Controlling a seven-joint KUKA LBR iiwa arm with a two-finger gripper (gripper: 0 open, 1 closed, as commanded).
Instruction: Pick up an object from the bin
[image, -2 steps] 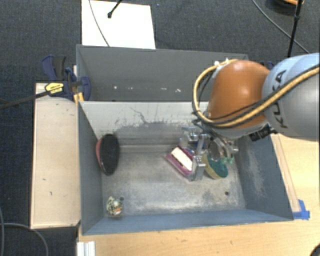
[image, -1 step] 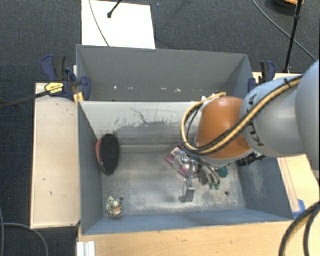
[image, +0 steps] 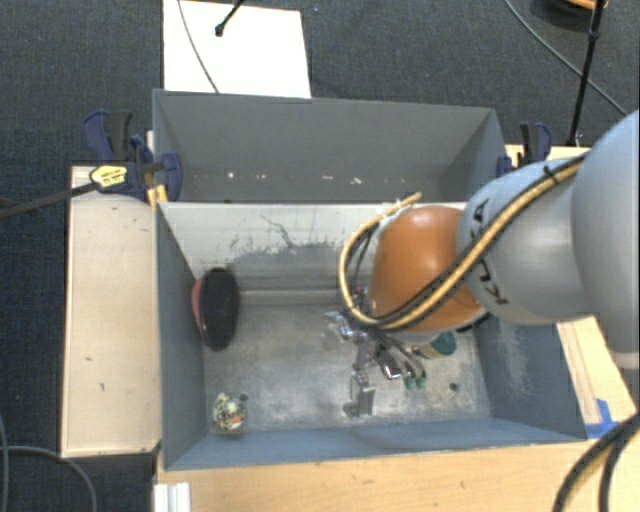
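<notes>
Fingers (image: 362, 392) of bright metal hung low over the scuffed floor of the grey metal bin (image: 300, 140), a little toward 5 o'clock from the floor's middle. Whether they were spread or pressed together could not be told, because the metal parts overlapped one another from this angle. They pointed down at a bare patch of floor, and it was not clear whether the tips touched it. The thick grey arm (image: 560, 250) reached in from 3 o'clock. Its round orange cover (image: 420, 270) sat at the fingers' 12 to 1 o'clock, with yellow-and-black cables (image: 350, 262) looped around it. The nearest thing was a small green bit (image: 416, 379), lying on the floor just beside the fingers at their 3 o'clock. A teal thing (image: 441, 345) lay near it at the fingers' 2 o'clock, partly hidden under the lower edge of the orange cover, so its shape could not be made out. A black oval thing with a red edge (image: 216, 308) stood against the bin's wall at 9 o'clock, well apart from the fingers. A small mottled ball (image: 229, 411), pale with green and dark specks, rested in the corner at 7 o'clock, near the front wall and also well apart from the fingers.
</notes>
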